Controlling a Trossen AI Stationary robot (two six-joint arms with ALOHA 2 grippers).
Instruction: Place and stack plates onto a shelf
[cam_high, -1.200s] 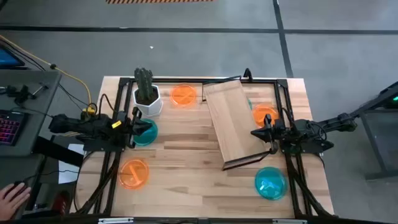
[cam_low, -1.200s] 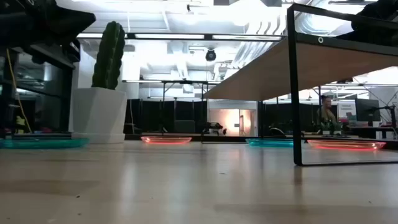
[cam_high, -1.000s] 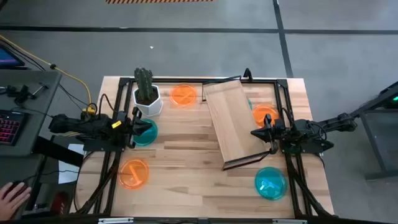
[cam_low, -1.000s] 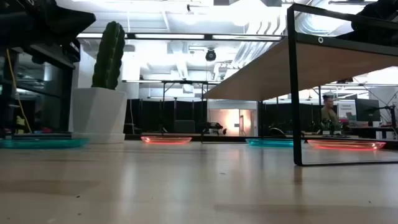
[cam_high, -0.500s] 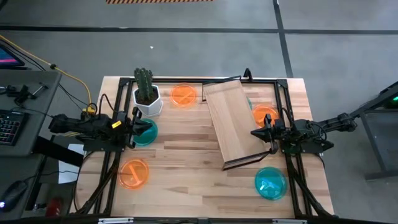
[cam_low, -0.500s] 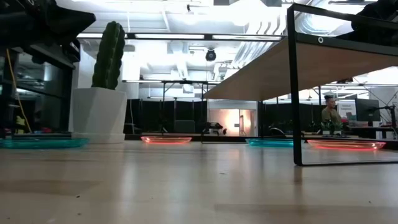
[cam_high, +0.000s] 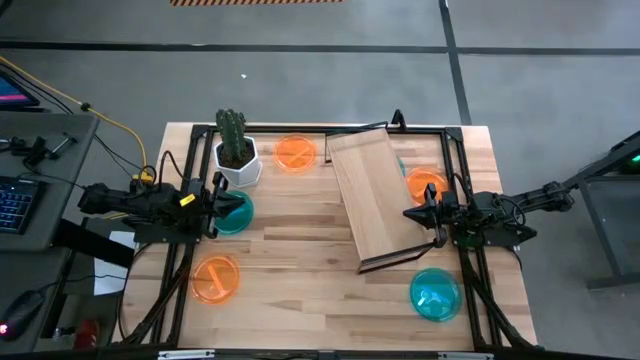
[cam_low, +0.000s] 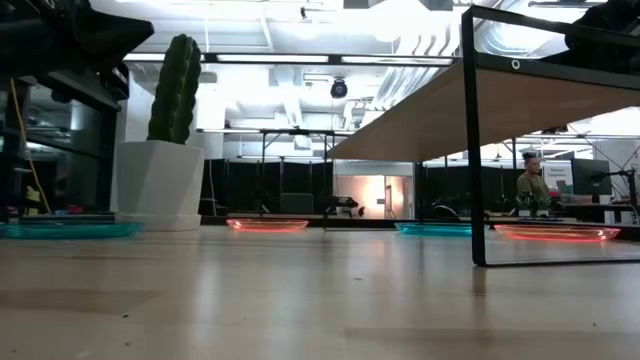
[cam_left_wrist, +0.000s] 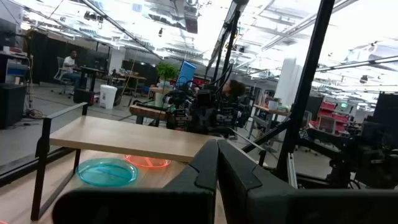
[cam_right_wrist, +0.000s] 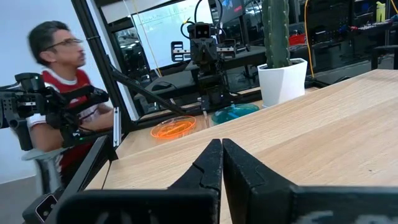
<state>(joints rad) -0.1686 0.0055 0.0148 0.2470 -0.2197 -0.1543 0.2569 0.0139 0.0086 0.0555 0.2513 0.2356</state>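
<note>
The shelf (cam_high: 375, 200), a light-wood plank on a dark frame, stands askew on the table by its frame feet. Plates lie flat on the table: orange ones at the far side (cam_high: 295, 153), right of the shelf (cam_high: 426, 185) and near left (cam_high: 215, 279), teal ones at the left (cam_high: 236, 214) and near right (cam_high: 434, 293). My left gripper (cam_high: 222, 206) hovers shut above the left teal plate. My right gripper (cam_high: 409, 213) hovers shut at the shelf's right side. Each wrist view shows its own fingers closed together, left (cam_left_wrist: 216, 168) and right (cam_right_wrist: 222, 155), with nothing between them.
A white pot with a cactus (cam_high: 237, 160) stands at the far left beside the far orange plate. A dark rail frame (cam_high: 300, 130) borders the table. A person (cam_right_wrist: 56, 106) sits beyond the table's left side, by a desk with a keyboard (cam_high: 15, 205).
Both arms have kept still and no plate has moved. A person's hand that showed beside the table's near left corner has gone out of the high view.
</note>
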